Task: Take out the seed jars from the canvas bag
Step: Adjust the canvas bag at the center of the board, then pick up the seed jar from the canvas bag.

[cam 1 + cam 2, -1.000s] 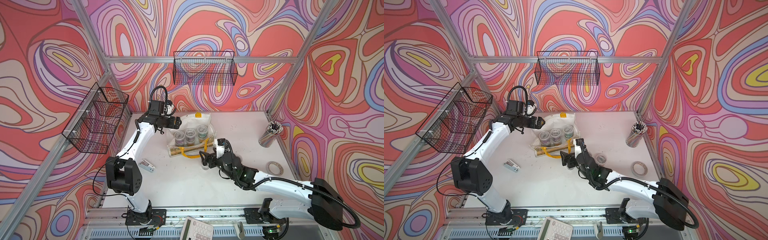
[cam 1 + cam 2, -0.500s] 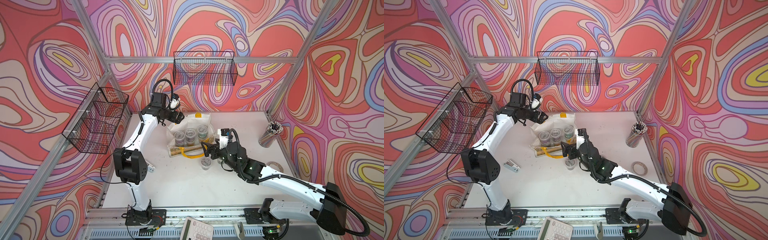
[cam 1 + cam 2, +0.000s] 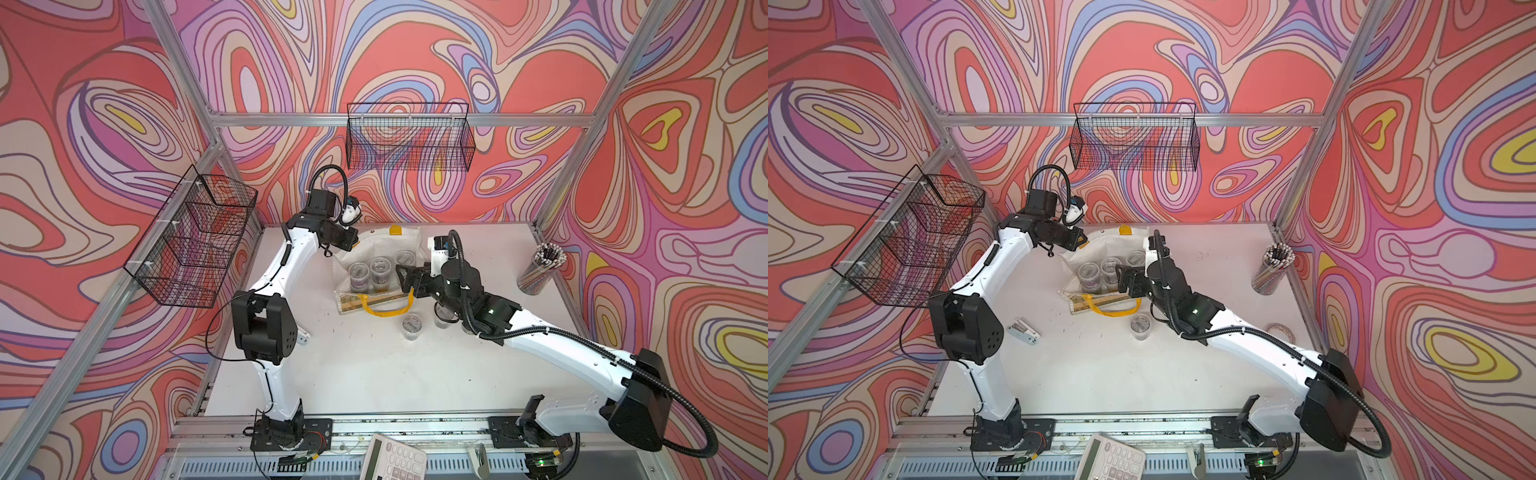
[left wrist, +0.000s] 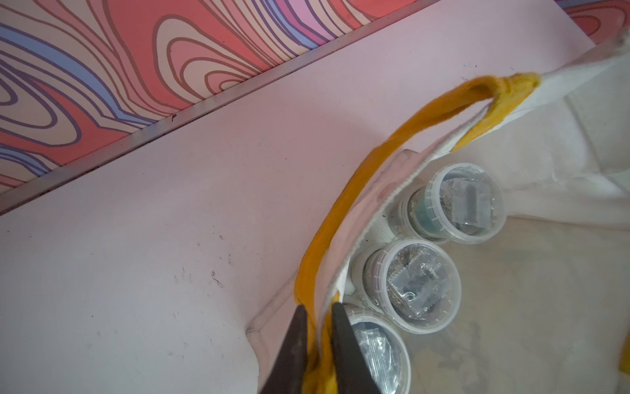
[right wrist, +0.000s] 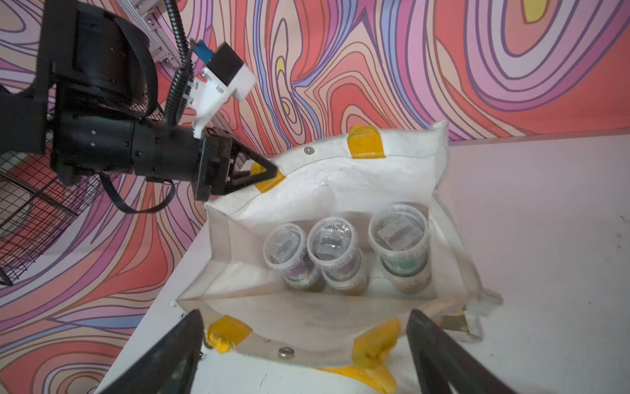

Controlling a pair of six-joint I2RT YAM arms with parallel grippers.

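Left of centre in a top view, the left hand [image 3: 348,246] is pressing its jaws together on the yellow handle [image 4: 358,177] of the canvas bag [image 3: 384,242], pinching the strap where it meets the rear rim and so holding the mouth open. In the middle of the frame the bag is sitting on the bench [image 3: 353,374] with its opening facing up. Inside it the seed jars [image 5: 332,238] are standing upright in a row of three, lids toward the opening, with more jars showing beneath them.

Just right of that row, the right hand [image 5: 305,315] is hovering over the front rim, its fingers [image 5: 184,334] spread wide and gripping nothing. The jars are lying ahead of it and lower down, inside the mouth. This hand is the free one and the nearer one, so the next reach is likely falling to it: down along the jars' upright axis, the fingers straddling one lid.

Further right and lower, three seed jars [image 3: 411,325] are already standing out on the bench.
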